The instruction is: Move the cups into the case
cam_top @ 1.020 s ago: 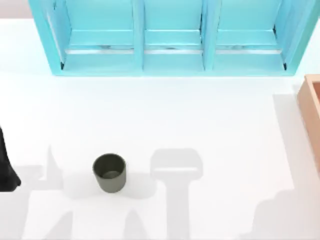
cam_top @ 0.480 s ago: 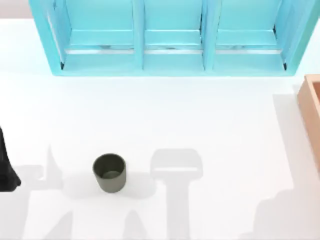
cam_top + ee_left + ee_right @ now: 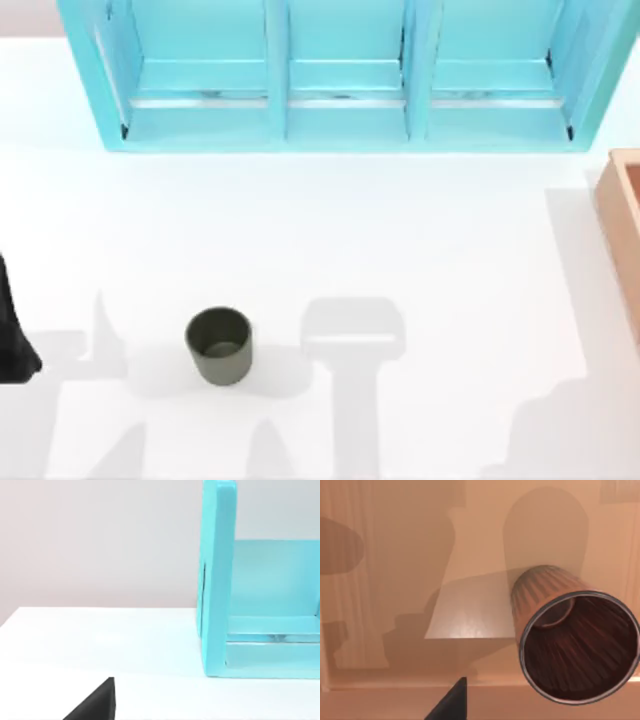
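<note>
Seen from above, a white bench (image 3: 330,230) carries a large turquoise shelf unit (image 3: 345,75) across the upper part of the frame. An olive green cup (image 3: 218,345) stands upright in the lower left area, alone, well apart from everything else. At the right edge, in the middle of the frame, a strip of the tan wooden case (image 3: 622,235) comes into view. At the far left edge, low down, sits a dark part of the left arm (image 3: 12,335), parked well apart from the green cup.

The left wrist view looks along the bench toward one end of the turquoise shelf unit (image 3: 250,605), with a black corner of the left gripper (image 3: 95,705) at the lower edge; I cannot tell how its fingers are set.

The right wrist view looks down into the tan case (image 3: 395,580). A coppery reddish-brown cup (image 3: 572,642) appears at the lower right, its dark mouth toward the camera, over the case floor. A black finger tip of the right gripper (image 3: 451,702) shows at the bottom edge; whether the fingers hold the cup cannot be told.
</note>
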`<state>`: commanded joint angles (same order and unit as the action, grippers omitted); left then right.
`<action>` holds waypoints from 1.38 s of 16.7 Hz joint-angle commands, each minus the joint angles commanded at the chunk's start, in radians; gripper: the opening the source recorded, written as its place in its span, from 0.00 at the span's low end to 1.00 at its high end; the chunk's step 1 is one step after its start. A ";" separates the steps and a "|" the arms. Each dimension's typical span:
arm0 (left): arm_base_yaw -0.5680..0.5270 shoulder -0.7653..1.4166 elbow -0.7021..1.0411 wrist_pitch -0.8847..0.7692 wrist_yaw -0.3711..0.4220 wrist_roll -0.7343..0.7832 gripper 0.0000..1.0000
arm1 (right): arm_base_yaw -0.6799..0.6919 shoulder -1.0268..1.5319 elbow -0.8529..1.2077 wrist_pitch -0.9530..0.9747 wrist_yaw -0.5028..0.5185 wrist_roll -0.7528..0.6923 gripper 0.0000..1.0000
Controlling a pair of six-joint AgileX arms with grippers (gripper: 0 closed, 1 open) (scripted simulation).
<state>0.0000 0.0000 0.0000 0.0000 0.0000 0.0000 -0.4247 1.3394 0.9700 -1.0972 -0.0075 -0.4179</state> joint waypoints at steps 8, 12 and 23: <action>0.000 0.000 0.000 0.000 0.000 0.000 1.00 | 0.000 0.000 0.000 0.000 0.000 0.000 1.00; 0.000 0.000 0.000 0.000 0.000 0.000 1.00 | 0.003 0.009 0.075 -0.073 -0.002 -0.008 1.00; 0.000 0.000 0.000 0.000 0.000 0.000 1.00 | -0.007 0.025 0.419 -0.393 -0.001 -0.007 1.00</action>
<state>0.0000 0.0000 0.0000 0.0000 0.0000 0.0000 -0.4321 1.3646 1.3885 -1.4901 -0.0084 -0.4248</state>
